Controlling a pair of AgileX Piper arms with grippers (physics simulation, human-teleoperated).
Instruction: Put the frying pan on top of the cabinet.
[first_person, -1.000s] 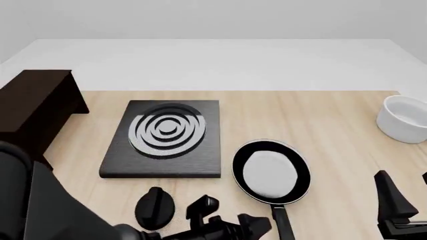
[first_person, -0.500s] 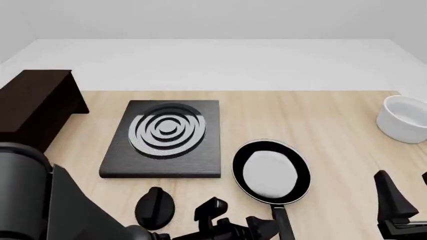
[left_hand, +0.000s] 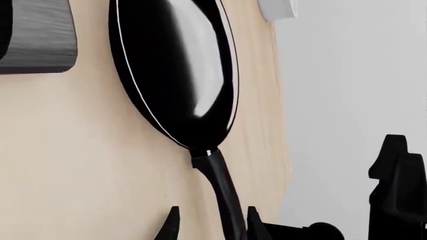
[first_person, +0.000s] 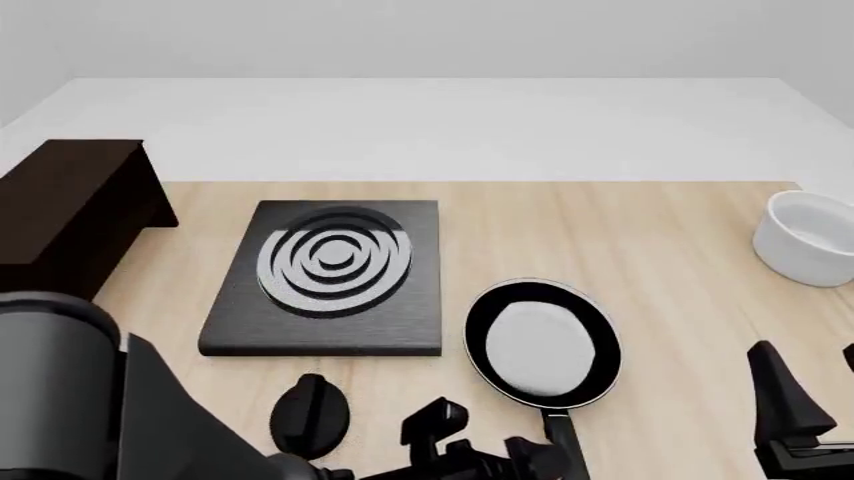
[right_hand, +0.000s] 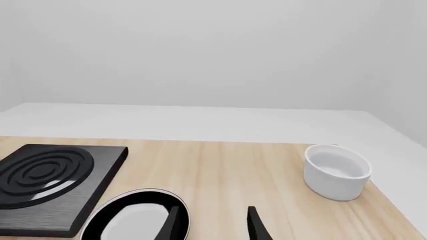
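The frying pan (first_person: 541, 345), black with a glossy pale inside, lies on the table right of centre, its long handle (first_person: 562, 440) pointing toward the near edge. My left gripper (first_person: 491, 455) is low at that handle and open. In the left wrist view its fingertips (left_hand: 170, 227) stand on either side of the handle (left_hand: 223, 192), apart from it, with the frying pan (left_hand: 177, 70) ahead. The dark brown cabinet (first_person: 67, 205) stands at the far left. My right gripper (first_person: 811, 400) hangs open at the near right, holding nothing; its view shows the frying pan (right_hand: 133, 220).
A flat black slab with silver rings (first_person: 327, 275) lies between cabinet and pan. A small black knob (first_person: 310, 415) sits near the front edge, left of my left gripper. A white bowl (first_person: 807, 238) stands at the right edge, also in the right wrist view (right_hand: 337, 170).
My left arm has slid to the right along the near edge, bringing its fingers to the pan's handle. The pan and my right arm have not moved.
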